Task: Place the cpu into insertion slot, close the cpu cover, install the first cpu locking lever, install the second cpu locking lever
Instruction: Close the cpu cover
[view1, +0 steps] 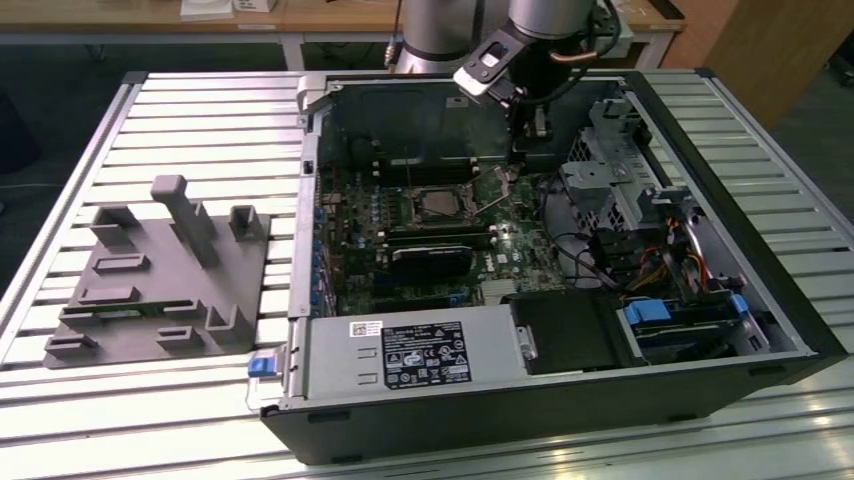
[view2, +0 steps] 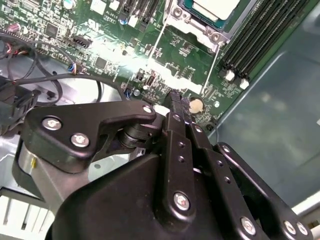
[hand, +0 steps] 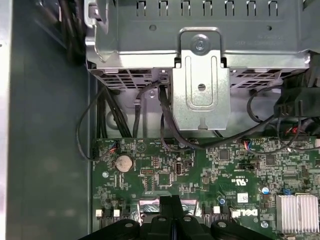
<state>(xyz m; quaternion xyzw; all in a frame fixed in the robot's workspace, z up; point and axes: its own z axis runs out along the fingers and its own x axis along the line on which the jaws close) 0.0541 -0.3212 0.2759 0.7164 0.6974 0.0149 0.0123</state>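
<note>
Black tool closed, pointing down at motherboard.

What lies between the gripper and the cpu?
In the second wrist view: green board crossed by two thin metal levers; a coin battery sits beside the gripper.

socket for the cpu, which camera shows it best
The exterior view: the whole socket is in frame, with the board around it. The second wrist view is closer but cuts it off at the picture's edge. The first wrist view faces the drive cage and another part of the board.
</note>
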